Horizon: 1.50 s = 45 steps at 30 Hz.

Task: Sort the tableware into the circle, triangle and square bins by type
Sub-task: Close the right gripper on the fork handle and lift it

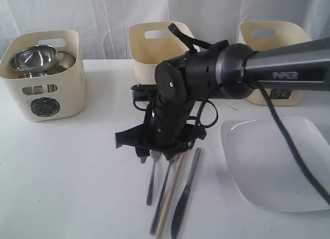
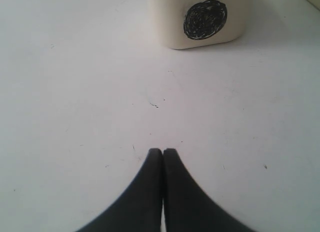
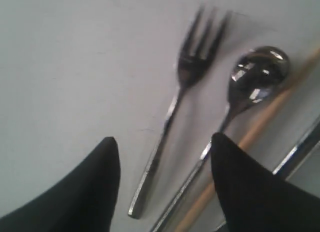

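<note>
Right gripper [image 3: 162, 142]: fingers spread, empty, above fork [image 3: 175, 106] and spoon [image 3: 250, 81], lower centre of the exterior frame. Chopstick [image 1: 165, 210], knife [image 1: 186, 192]: alongside, to their right. Plate [image 1: 278, 161]: lower right. Bowls [image 1: 33, 58]: inside circle bin [image 1: 44, 102], upper left. Left gripper [image 2: 162, 152]: fingers closed, empty.

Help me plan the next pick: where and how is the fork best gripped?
Grip the fork mid-handle from straight above, fingers across its narrow width. It lies flat, with bare table on one side and the spoon close on the other, so a top approach likely suits. The open right tool hangs over the handle.
</note>
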Each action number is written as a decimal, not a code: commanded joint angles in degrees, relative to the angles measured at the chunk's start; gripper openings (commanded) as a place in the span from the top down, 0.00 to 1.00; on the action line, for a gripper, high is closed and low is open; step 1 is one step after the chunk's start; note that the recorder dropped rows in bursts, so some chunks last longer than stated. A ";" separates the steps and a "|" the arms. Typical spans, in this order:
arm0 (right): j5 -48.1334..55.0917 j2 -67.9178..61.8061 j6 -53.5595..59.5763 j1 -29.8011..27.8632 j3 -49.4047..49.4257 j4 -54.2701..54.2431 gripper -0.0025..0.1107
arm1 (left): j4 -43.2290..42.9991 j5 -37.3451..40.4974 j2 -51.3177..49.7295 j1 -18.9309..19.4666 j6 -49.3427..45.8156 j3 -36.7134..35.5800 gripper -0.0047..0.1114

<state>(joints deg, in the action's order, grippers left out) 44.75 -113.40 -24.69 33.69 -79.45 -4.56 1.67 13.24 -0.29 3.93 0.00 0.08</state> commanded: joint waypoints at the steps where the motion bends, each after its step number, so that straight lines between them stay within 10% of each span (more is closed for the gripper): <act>1: 6.45 -3.53 -0.36 -0.54 -4.52 1.47 0.55 | 0.42 0.10 0.29 0.11 -0.33 -0.08 0.95; 19: 2.52 -9.24 -1.04 -0.33 -5.70 -1.89 0.56 | 0.42 0.10 0.29 0.11 -0.33 -0.08 0.95; 33: 2.34 -13.32 -0.44 -0.33 -5.70 -1.63 0.96 | 0.42 0.10 0.29 0.11 -0.33 -0.08 0.95; 45: 3.39 -7.95 25.51 -1.08 -13.76 -20.25 0.98 | 0.42 0.10 0.29 0.11 -0.33 -0.08 0.95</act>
<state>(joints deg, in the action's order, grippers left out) 47.39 -123.23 -2.61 33.30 -92.09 -23.07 1.67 13.24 -0.29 3.93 0.00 0.08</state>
